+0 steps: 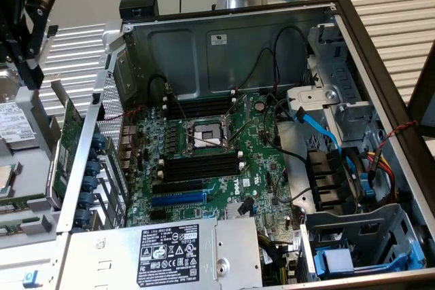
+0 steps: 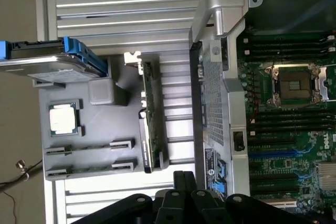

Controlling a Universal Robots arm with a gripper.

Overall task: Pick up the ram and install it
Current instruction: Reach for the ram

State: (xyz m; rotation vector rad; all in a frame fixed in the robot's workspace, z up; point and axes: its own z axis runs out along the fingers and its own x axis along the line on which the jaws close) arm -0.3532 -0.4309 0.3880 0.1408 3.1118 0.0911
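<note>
Two ram sticks lie edge-up in the holders of a grey tray outside the computer case; in the exterior view they show as thin green strips at the far left. My gripper hangs above the tray's side, fingers pressed together with nothing between them. In the exterior view the gripper is the black body at the upper left, well above the tray. The motherboard lies in the open case, with long black memory slots on both sides of the processor socket.
The tray also carries a hard drive in a blue caddy, a processor chip and an upright green expansion card with a metal bracket. The case's metal wall stands between tray and motherboard. Cables and a drive cage crowd the case's right side.
</note>
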